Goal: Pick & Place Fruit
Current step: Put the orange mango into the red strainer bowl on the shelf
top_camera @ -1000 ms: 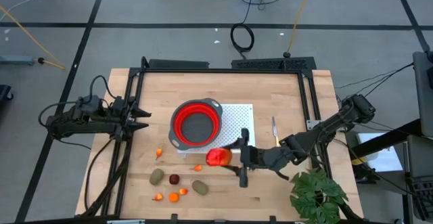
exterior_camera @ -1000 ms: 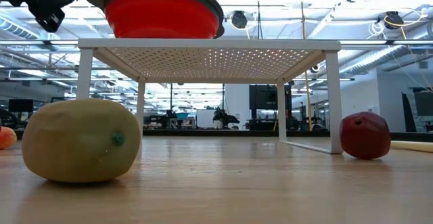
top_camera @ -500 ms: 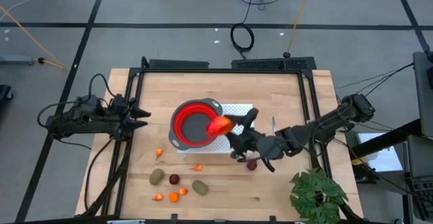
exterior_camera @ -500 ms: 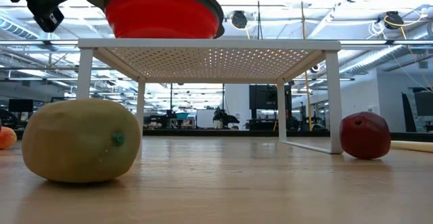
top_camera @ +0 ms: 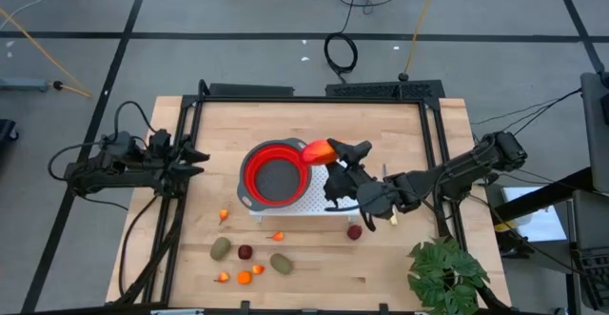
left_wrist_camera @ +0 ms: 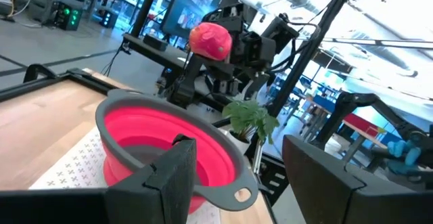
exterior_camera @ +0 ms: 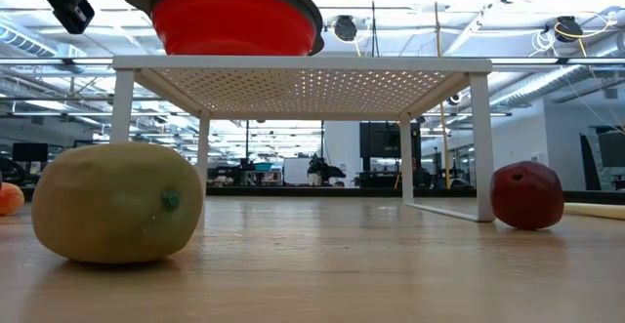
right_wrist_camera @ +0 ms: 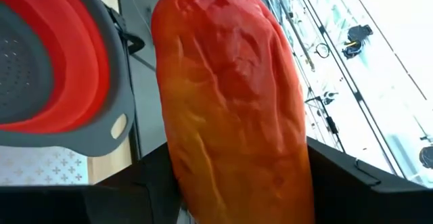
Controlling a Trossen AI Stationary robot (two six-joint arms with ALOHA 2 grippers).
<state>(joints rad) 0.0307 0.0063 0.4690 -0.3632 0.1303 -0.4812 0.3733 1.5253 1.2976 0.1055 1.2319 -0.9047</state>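
Mango point(top_camera: 317, 150) sits clamped in right claw point(top_camera: 328, 153) beside the red colander's point(top_camera: 276, 174) rim (left claw point(top_camera: 197, 155) waits, parted).

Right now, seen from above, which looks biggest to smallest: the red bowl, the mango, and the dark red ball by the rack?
1. Red bowl
2. Mango, raised nearer the camera in the right gripper
3. Dark red ball
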